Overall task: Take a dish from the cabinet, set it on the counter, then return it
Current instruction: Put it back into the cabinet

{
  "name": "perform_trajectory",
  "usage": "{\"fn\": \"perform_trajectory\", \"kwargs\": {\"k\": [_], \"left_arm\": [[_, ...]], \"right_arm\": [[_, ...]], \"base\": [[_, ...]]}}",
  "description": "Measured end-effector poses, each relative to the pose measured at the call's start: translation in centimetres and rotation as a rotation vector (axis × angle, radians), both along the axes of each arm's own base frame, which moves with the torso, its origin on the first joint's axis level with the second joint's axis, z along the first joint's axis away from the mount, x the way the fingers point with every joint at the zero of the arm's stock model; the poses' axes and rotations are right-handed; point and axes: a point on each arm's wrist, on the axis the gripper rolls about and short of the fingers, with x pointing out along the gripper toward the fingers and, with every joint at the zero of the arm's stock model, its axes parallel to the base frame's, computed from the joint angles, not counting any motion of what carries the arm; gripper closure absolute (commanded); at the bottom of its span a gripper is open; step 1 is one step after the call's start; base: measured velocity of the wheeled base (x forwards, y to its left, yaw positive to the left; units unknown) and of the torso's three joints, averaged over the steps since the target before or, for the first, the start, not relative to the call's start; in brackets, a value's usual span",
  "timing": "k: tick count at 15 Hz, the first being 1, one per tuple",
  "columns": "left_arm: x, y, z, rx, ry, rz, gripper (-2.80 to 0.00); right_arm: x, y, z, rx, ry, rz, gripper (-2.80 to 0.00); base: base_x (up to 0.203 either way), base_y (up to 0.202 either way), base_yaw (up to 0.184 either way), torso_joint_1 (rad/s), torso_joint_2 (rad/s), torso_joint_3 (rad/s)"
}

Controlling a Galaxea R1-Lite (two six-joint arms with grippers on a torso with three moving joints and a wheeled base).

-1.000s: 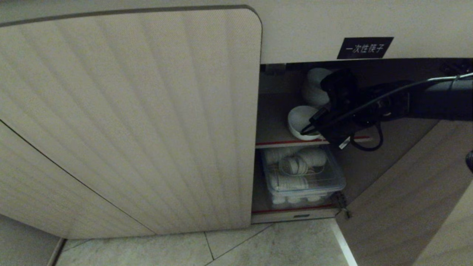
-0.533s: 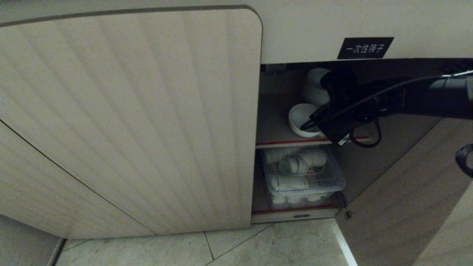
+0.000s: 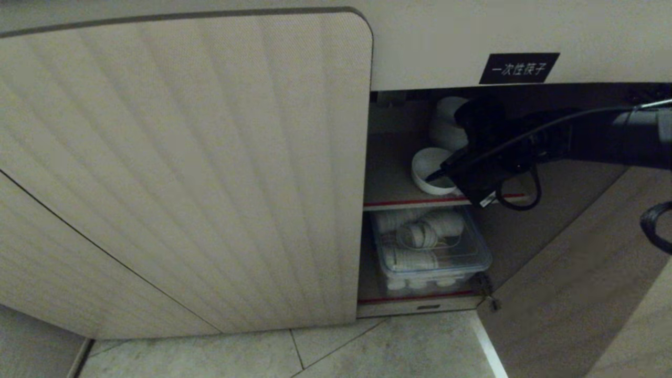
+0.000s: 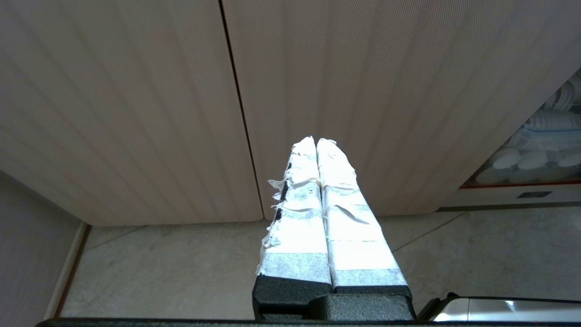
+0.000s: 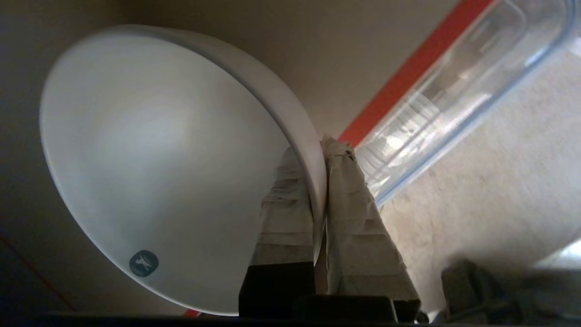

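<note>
Bowl [image 5: 150, 150]: rigid glazed ceramic, light, slippery, breakable. Right hand [image 5: 320, 181] pinches its rim wall, a thin hold. Left hand [image 4: 317, 150] closed, empty.

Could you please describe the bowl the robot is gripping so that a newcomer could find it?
Look into the open cabinet beneath the black label. On the upper red-edged shelf, the dish sits nearest the front, its rim pinched by the right pincer, unlike the stacked bowls behind.
</note>
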Motion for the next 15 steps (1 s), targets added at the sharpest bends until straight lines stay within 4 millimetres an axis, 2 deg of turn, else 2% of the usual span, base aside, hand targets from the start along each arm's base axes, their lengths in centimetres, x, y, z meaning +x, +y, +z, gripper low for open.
{"fn": "perform_trajectory", "kwargs": {"k": [15], "left_arm": [[0.0,0.0,0.0,0.0,0.0,0.0,0.0]], "right_arm": [[0.83,0.12,-0.38,0.013,0.007,-0.024,0.0]], "base": [[0.0,0.0,0.0,0.0,0.0,0.0]]}}
